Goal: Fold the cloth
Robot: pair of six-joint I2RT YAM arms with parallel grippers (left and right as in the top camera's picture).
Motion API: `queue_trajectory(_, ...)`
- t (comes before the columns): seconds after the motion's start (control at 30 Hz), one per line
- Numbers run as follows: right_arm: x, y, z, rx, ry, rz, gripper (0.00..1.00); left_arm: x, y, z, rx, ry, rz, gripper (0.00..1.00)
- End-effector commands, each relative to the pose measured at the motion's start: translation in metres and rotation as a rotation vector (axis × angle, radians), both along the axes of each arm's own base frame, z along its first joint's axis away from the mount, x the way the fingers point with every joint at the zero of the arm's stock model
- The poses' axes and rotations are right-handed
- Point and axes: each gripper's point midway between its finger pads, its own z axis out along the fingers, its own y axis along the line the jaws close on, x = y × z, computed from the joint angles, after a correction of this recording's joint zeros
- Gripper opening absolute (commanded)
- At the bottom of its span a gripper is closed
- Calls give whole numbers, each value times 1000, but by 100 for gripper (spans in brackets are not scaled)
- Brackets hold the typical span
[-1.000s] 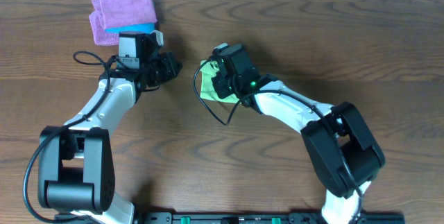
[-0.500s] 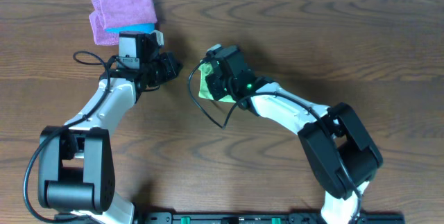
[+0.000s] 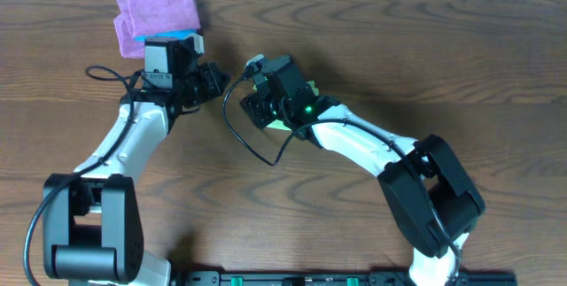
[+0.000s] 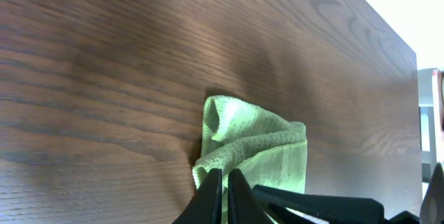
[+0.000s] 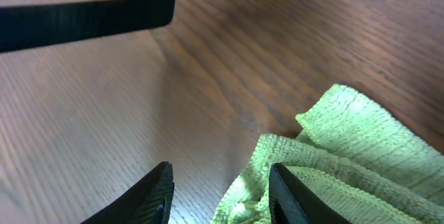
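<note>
A crumpled light-green cloth [image 4: 258, 149] lies on the wooden table [image 3: 425, 47]. In the overhead view only a sliver of the cloth [image 3: 278, 126] shows under the right arm. My right gripper [image 5: 222, 195] is open, its fingers above the cloth's left edge, low over the table; overhead it sits at table centre [image 3: 257, 102]. My left gripper [image 4: 225, 195] [image 3: 215, 81] is shut and empty, its tips just short of the cloth's left edge; overhead it is left of the right gripper.
A folded purple cloth [image 3: 158, 7] lies on a blue one [image 3: 175, 35] at the back left, just behind the left wrist. The left gripper's finger [image 5: 90, 9] crosses the top of the right wrist view. The table's far edge is close behind.
My right gripper has moved left over the green cloth, now covering most of it from above. My left arm has shifted slightly left and back.
</note>
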Motion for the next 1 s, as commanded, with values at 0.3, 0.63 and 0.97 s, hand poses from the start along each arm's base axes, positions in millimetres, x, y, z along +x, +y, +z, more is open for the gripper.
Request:
queue_trajectory(0.3,3,-21,-10,-48,90,-65,50,5,2,19,-2,-49,-3,6)
queue_trajectory(0.63,-10,-31,-22,-82,167,-61,52,5,2,19,-2,-49,-3,6)
queue_trajectory(0.97,-51,-4,-20,18,335,41,51,5,2,19,-2,-50,-3,6)
